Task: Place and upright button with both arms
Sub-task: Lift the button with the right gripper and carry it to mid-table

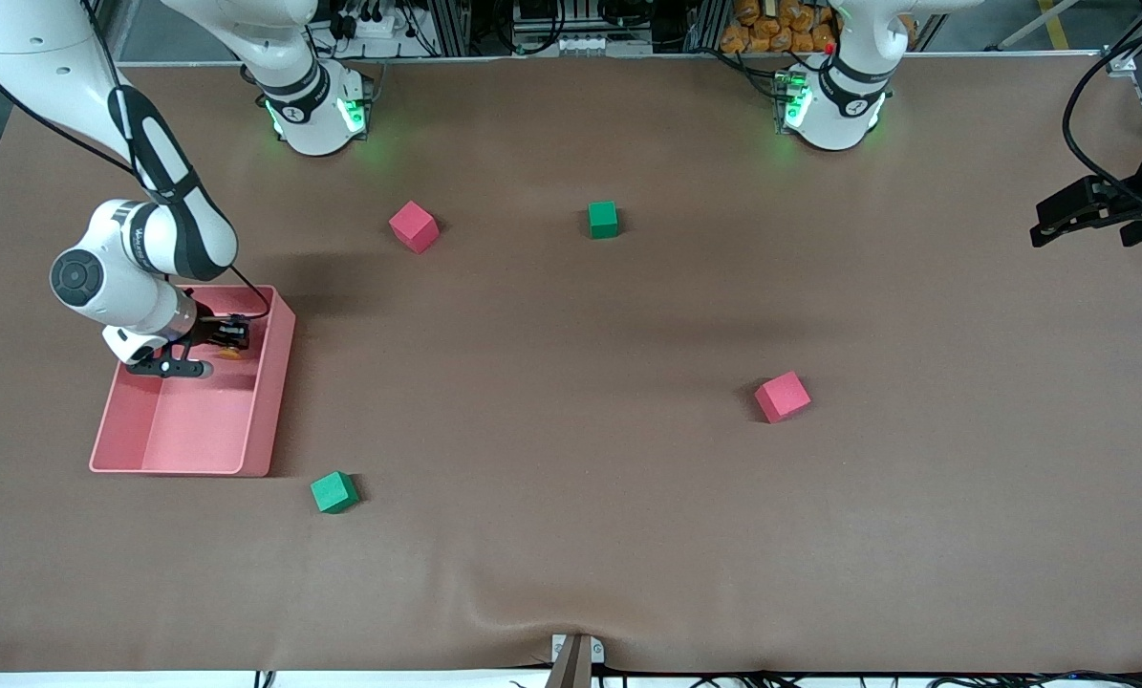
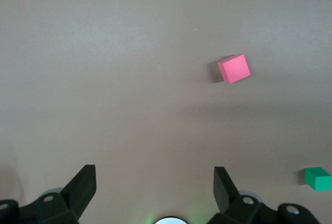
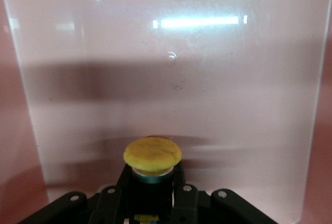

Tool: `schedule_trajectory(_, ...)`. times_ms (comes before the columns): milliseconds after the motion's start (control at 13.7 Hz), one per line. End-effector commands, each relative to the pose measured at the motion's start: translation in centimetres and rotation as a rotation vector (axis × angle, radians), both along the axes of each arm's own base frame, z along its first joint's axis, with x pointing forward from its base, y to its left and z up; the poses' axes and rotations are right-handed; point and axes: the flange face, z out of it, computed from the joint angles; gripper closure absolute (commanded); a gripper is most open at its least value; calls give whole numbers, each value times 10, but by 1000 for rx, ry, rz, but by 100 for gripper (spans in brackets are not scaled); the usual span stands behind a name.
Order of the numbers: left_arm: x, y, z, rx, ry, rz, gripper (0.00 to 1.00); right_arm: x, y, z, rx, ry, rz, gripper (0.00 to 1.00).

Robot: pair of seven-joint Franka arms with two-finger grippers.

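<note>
Two arms on the table [image 1: 571,535], only my right one is working. My right gripper [image 1: 229,336] is down inside the pink bin [image 1: 260,420] at the right arm's end of the table, in the part of the bin farthest from the front camera. My fingers [image 3: 178,182] are clenched on the button [image 3: 152,157]: in the right wrist view the jaws sit tight against both sides of its dark body, with the yellow-orange cap sticking out just past the fingertips. In the front view only a sliver of that cap shows, right beside the gripper. The cap faces the bin's glossy pink floor, which fills the right wrist view. Can't tell whether the button touches the floor or is just off it.

My left gripper [image 2: 154,182] waits at the left arm's end of the table, up in the air over bare brown mat, fingers [image 2: 83,185] spread wide with nothing between them.

Four foam cubes on the mat, all well apart from the bin except one. Green cube [image 1: 333,492] lies near the bin's corner closest to the front camera. Pink cube [image 1: 413,226] and a second green cube [image 1: 603,219] sit closer to the bases. A second pink cube [image 1: 782,396] lies toward the left arm's end; the left wrist view shows it too.
</note>
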Motion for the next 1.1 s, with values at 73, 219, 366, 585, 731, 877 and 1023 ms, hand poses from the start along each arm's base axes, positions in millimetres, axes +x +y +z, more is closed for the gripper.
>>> schedule_trajectory(73, 1, 0, 4, -13, -2, -16, 0, 29, -1, 82, 0, 30, 14, 100)
schedule_trajectory(219, 1, 1, 4, -11, -2, -16, 0, 47, 5, 123, 0, 47, 30, 100)
schedule_trajectory(366, 1, 0, 4, -13, -2, -16, 0, 63, 25, 157, -1, 62, 64, 100)
schedule_trajectory(585, 1, 1, 4, -13, -2, -16, 0, 82, 86, 205, -3, 62, 161, 100)
schedule_trajectory(731, 1, 0, 4, -13, -2, -16, 0, 91, 152, 223, -9, 30, 264, 100)
schedule_trajectory(877, 1, 1, 4, -11, -2, -15, 0, 96, 210, 237, -10, -14, 354, 100)
schedule_trajectory(1023, 1, 2, 4, -13, -2, -15, 0, 95, 253, 229, -13, -16, 351, 100)
